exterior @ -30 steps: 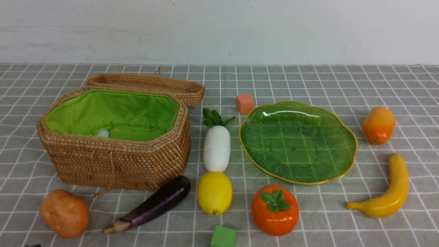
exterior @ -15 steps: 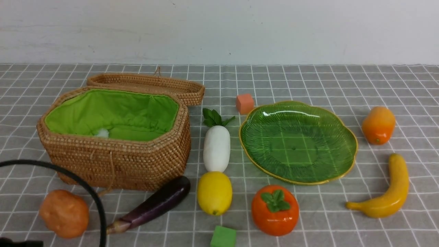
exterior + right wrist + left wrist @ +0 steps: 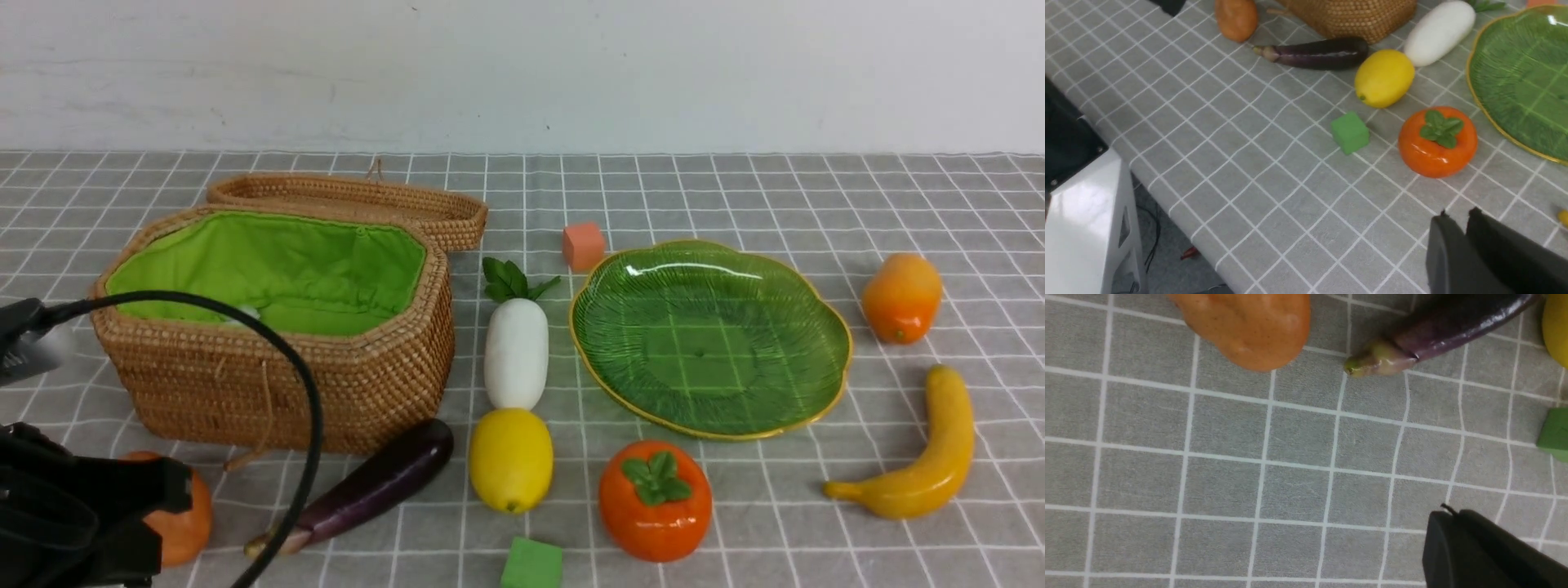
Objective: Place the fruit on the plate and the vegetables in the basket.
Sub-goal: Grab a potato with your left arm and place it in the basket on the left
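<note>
pincer state: left pincer (image 3: 1447,514) shut, empty, over cloth (image 3: 735,204) near potato (image 3: 1245,326); right pincer (image 3: 1459,218) jaws nearly together, empty, short of persimmon (image 3: 1437,141). nothing sorted yet: plate (image 3: 710,343) bare, basket (image 3: 286,392) lid open, no vegetable seen inside; lemon (image 3: 510,459), banana (image 3: 922,457), mango (image 3: 900,296) lay on cloth too. eggplant (image 3: 367,486) lay diagonal, stem toward left pincer, tip toward lemon. radish (image 3: 516,351) long axis ran front-to-back, leaves pointed away from robot.

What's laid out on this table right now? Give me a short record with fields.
basket: open, no vegetable seen inside
plate: empty
vegetables on cloth: potato, eggplant, radish
fruit on cloth: lemon, persimmon, banana, mango
extras: orange cube, green cube
left gripper: shut, holding nothing, apart from potato
</note>
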